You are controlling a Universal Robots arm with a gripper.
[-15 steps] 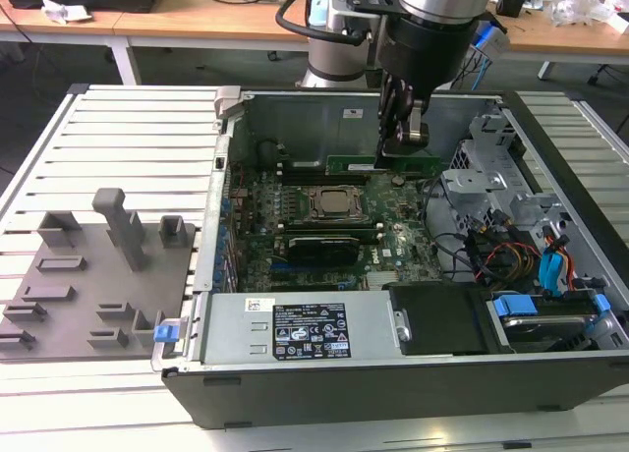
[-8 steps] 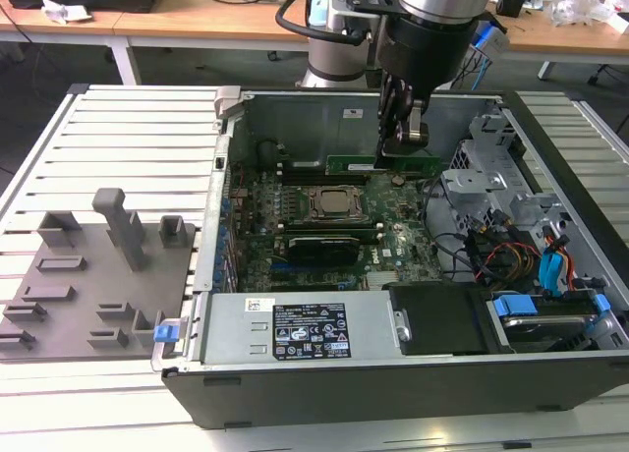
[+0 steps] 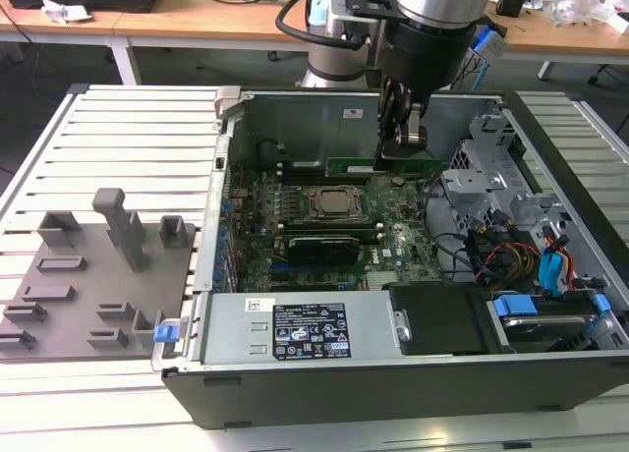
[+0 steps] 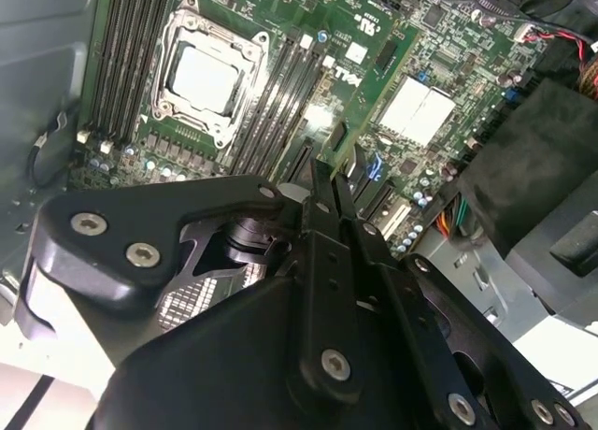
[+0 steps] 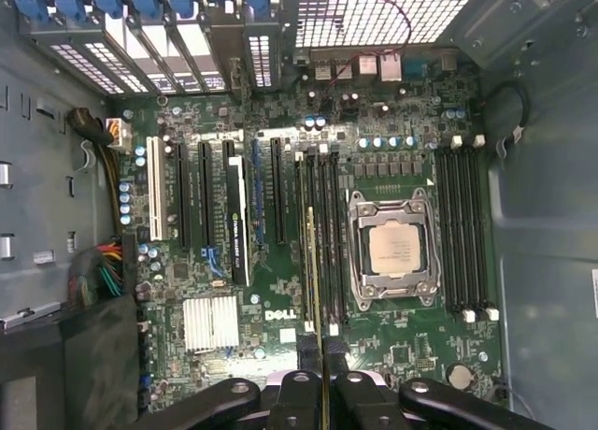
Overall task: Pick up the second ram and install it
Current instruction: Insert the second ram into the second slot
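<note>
My gripper (image 3: 405, 138) hangs inside the open computer case, shut on the second ram (image 3: 364, 165), a long green stick held on edge above the motherboard (image 3: 393, 241). It hovers by the CPU socket (image 3: 329, 204), toward the case's back wall. In the first wrist view the second ram (image 5: 312, 271) shows edge-on between the fingertips, in line with the black memory slots (image 5: 322, 224) next to the CPU socket (image 5: 391, 248). In the second wrist view the green second ram (image 4: 374, 89) sticks out past the gripper (image 4: 327, 182), above the slots (image 4: 280, 93).
Grey fixture blocks (image 3: 108, 265) sit on the slatted table at the exterior view's left. Inside the case are the power supply (image 3: 314, 329), a drive bay with blue clips (image 3: 531, 310) and loose coloured cables (image 3: 511, 251). Case walls (image 3: 295, 113) close in around the board.
</note>
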